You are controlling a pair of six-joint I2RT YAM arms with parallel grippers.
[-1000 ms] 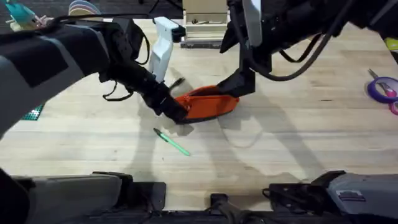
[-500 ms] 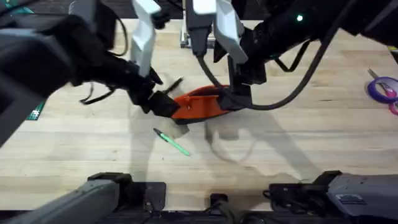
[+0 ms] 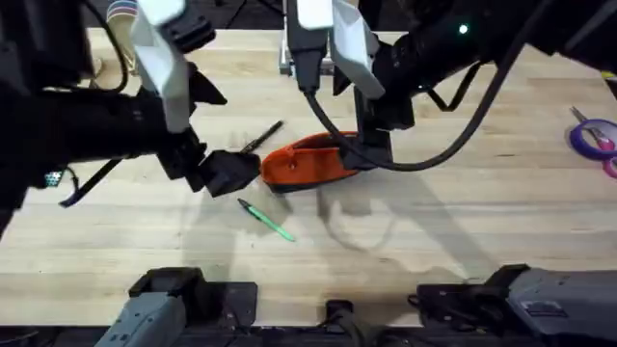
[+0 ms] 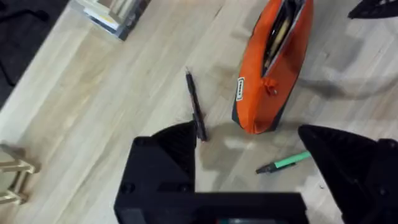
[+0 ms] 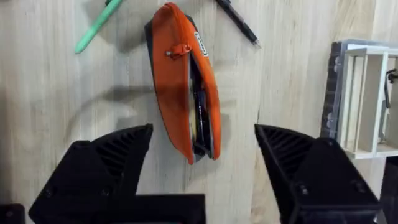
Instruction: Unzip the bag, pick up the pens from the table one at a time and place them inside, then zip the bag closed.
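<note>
Pale wooden table (image 3: 463, 222). Open orange bag (image 3: 308, 164), green pen (image 3: 267, 220), black pen (image 3: 261, 136). Left gripper (image 4: 252, 165) wide open, right gripper (image 5: 202, 149) too. Purple scissors (image 3: 593, 135) far right.

one orange bag (image 3: 307, 164); two pens: one green (image 3: 267, 220), one black (image 3: 261, 136); two grippers, left (image 3: 229, 173) and right (image 3: 362, 152); one pair of scissors (image 3: 593, 134); one table (image 3: 482, 193).

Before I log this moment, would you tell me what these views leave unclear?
- Pouch interior: dark past the open zipper in both wrist views, contents unreadable.
- Label on its side: too small to read.
</note>
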